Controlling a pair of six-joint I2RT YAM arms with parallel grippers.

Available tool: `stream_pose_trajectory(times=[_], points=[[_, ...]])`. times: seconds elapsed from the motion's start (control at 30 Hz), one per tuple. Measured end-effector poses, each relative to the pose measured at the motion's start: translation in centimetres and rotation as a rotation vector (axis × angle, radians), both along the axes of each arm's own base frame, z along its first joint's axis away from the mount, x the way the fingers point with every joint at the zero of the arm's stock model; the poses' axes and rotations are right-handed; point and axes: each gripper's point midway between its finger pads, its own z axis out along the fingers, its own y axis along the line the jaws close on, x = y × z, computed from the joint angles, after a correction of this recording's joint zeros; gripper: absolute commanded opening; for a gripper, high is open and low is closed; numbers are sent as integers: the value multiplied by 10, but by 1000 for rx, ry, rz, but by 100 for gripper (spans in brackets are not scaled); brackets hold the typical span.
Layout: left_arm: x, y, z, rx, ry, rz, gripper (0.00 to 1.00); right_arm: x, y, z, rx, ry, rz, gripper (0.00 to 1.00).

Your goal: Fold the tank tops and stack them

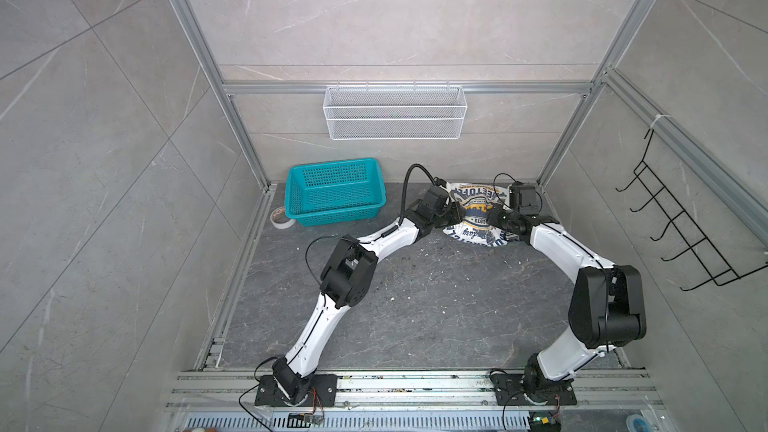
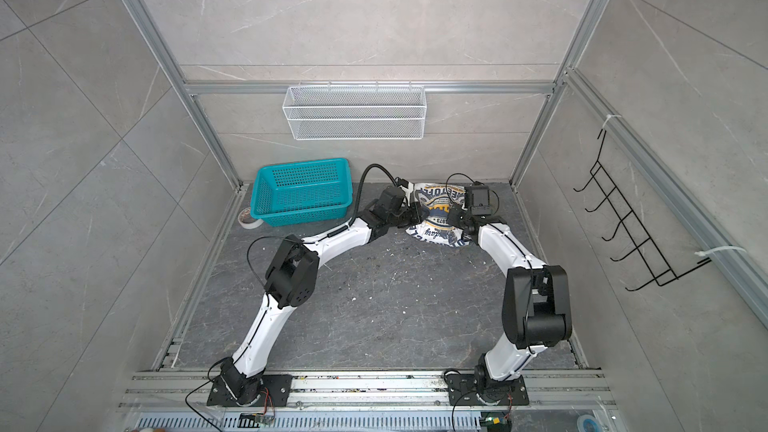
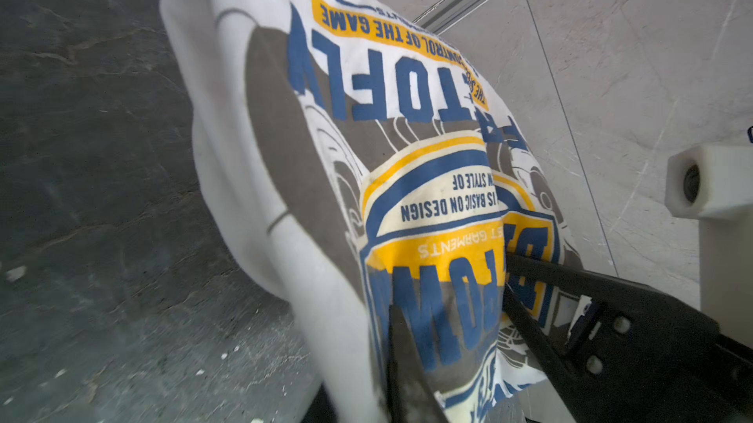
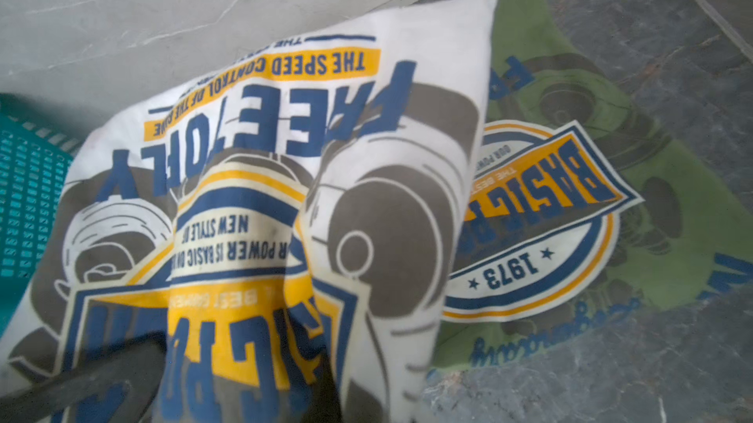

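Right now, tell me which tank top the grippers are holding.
The white top: left gripper and right gripper both pinch it, holding it up; the green top lies flat on the table, ungripped.

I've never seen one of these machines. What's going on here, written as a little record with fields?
white tank top: held up over the back of the table, print showing
left gripper: shut on the white tank top
right gripper: shut on the white tank top
green tank top: flat on the table, partly under the white one
teal basket: left of the tops, nothing seen inside
tape roll: beside the teal basket
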Motion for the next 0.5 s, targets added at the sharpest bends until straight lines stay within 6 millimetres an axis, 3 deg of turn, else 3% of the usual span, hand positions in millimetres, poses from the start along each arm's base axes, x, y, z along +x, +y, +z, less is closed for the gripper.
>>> stream_pose_trajectory(times=[0.13, 0.23, 0.37, 0.5], points=[[0, -23, -7, -19, -14, -28, 0, 1, -24, -7, 37, -31, -29, 4], [-2, -38, -3, -40, -34, -45, 1, 7, -38, -2, 59, -76, -41, 4], [-3, -52, 5, -79, -60, -56, 1, 15, -50, 10, 76, -140, -46, 4], [0, -62, 9, -114, -77, -57, 1, 24, -59, 8, 96, -157, -44, 4]])
